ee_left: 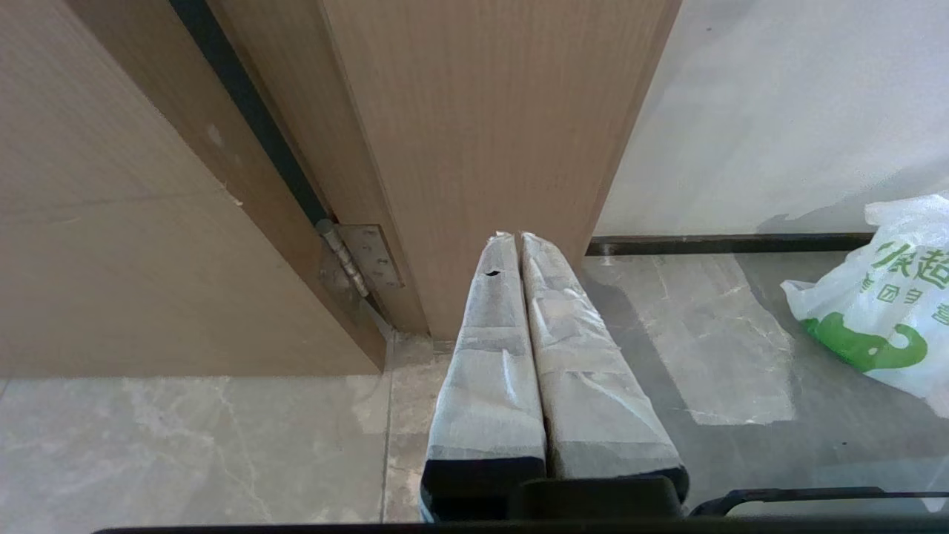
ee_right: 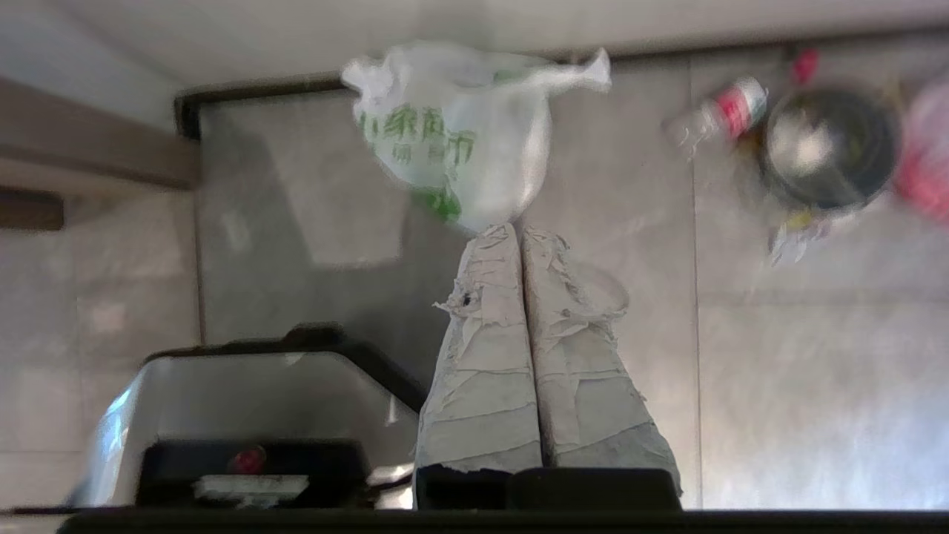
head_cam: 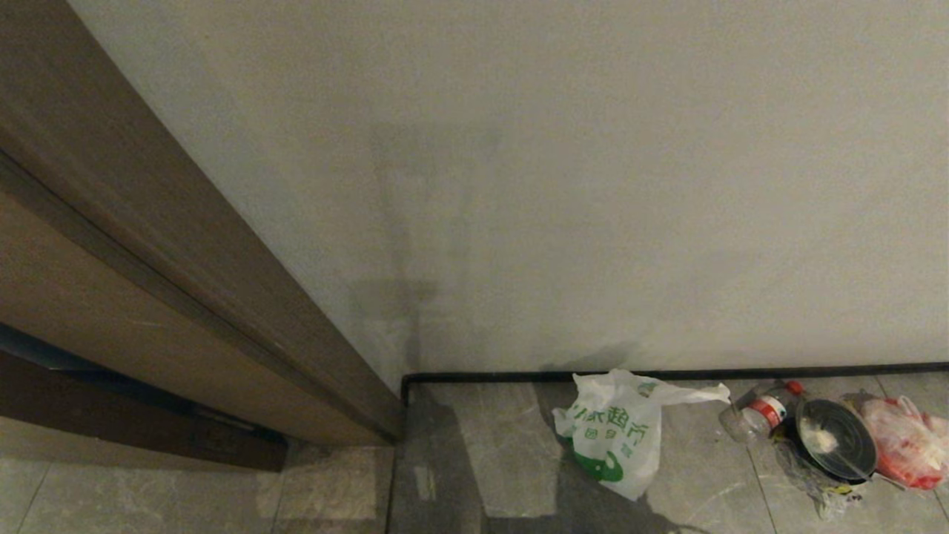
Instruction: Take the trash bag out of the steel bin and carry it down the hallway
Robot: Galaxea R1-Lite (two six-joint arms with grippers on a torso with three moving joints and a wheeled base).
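Where the grey tiled floor point(head_cam: 482, 460) meets the white wall point(head_cam: 593, 185), one trash bag point(head_cam: 617, 434) is seen lying at 5 o'clock in the head view, just off the black baseboard point(head_cam: 741, 373). One black bowl point(head_cam: 836, 439) is found further toward 4 o'clock — a bottle point(head_cam: 760, 414) beside it, one red bag point(head_cam: 908, 439) partly cut off by the frame edge. The bowl's wall is hidden from above. Bare tiles are left between bag and brown door frame point(head_cam: 185, 245). The left gripper point(ee_left: 517, 239) is shown pressed closed, empty; the right gripper point(ee_right: 517, 231) is likewise closed, nothing held, though blurred.
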